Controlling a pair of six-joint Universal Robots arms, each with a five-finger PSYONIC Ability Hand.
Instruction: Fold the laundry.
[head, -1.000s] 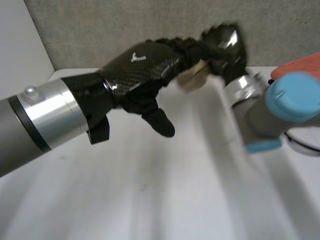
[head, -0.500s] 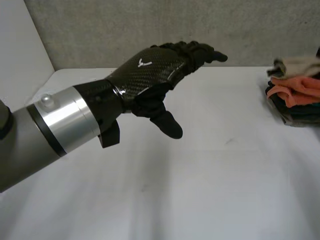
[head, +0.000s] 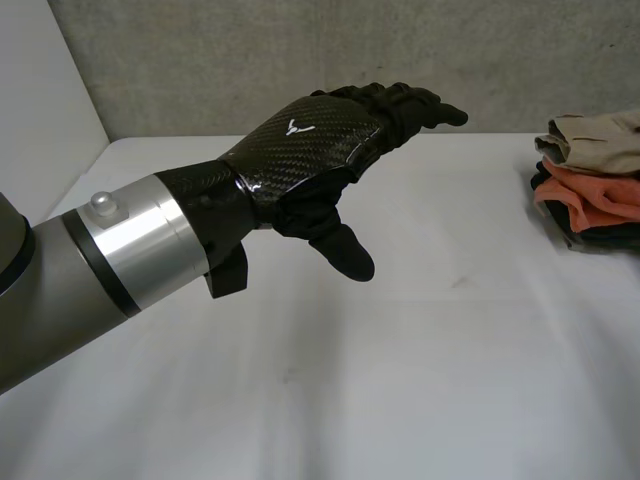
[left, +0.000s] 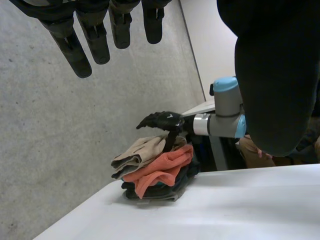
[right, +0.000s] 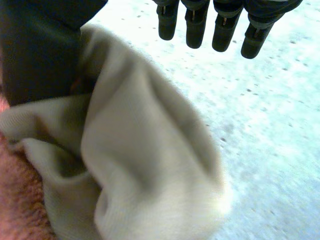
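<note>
Since a second ago the right arm (left: 222, 122) has swung off the middle of the counter (head: 400, 380) and over to the pile (head: 588, 190). The beige cloth (right: 145, 150) it carried now lies on top of that pile, while the left hand (head: 310, 140) has hardly shifted.

The fingers (right: 196, 27) of the right hand (left: 162, 121) are straight and spread, held out past the beige cloth and gripping nothing. Its thumb stands just beside the top fold, apparently touching it. The left hand's fingers (left: 95, 42) are relaxed and nearly straight, also empty, and hover above the counter well apart from the pile.

The step in hand looks like letting go of the piece just set down. To do it well, the right hand should lift straight up off the pile, thumb first (a sideways pull would likely drag the top fold open). The left hand should stay clear of the pile.

The beige cloth is soft and only loosely folded, with rounded, puffy creases. It rests on an orange cloth (left: 160, 172), which lies on dark pieces (left: 175, 189) at the bottom of the pile. The whole pile is lumpy and looks to lean a little, so it may slump if knocked.
</note>
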